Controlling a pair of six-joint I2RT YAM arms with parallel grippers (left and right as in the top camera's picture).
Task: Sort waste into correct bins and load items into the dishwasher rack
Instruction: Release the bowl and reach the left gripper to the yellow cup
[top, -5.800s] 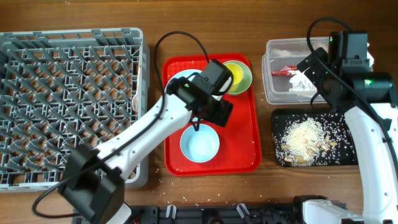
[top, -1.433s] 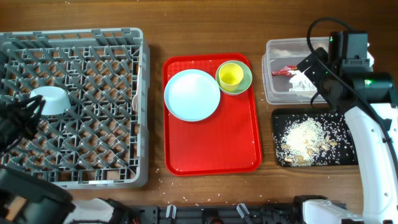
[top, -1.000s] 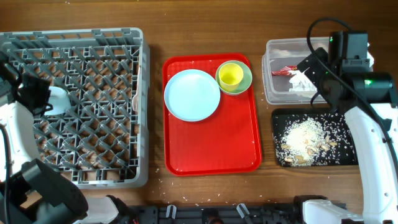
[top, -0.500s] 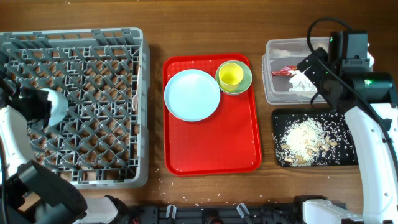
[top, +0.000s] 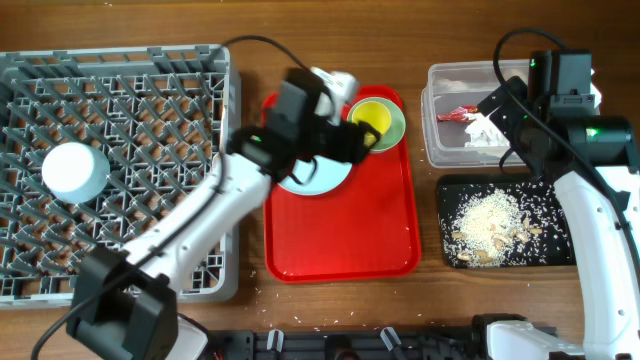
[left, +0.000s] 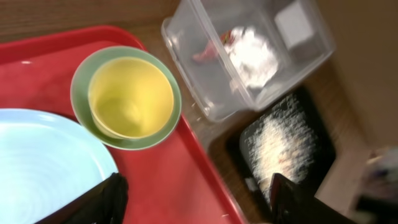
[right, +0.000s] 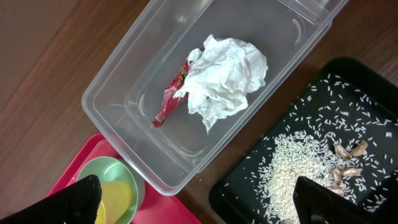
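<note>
The small pale-blue dish (top: 75, 172) lies upside down in the grey dishwasher rack (top: 150, 70). My left gripper (top: 350, 140) is open and empty above the red tray, over the edge of the large pale-blue plate (top: 312, 178) and beside the yellow cup (top: 373, 119), which sits in the green bowl (top: 395, 128). In the left wrist view, the left gripper (left: 199, 205) frames the cup (left: 130, 96), the bowl (left: 81, 81) and the plate (left: 43, 162). My right gripper (right: 208, 205) is open above the clear tub (right: 124, 93), which holds tissue (right: 227, 78) and the red wrapper (right: 171, 99). Rice (right: 298, 168) lies in the black tray (top: 560, 200). The fork and chopsticks are hidden.
The red serving tray (top: 340, 240) sits between the rack and the bins. Loose rice grains dot the table around the black tray and near the front edge. My left arm stretches diagonally over the rack's right side.
My left arm has swung from the rack's left side to above the red tray, leaving the small dish upside down in the rack. The right arm has not moved.
</note>
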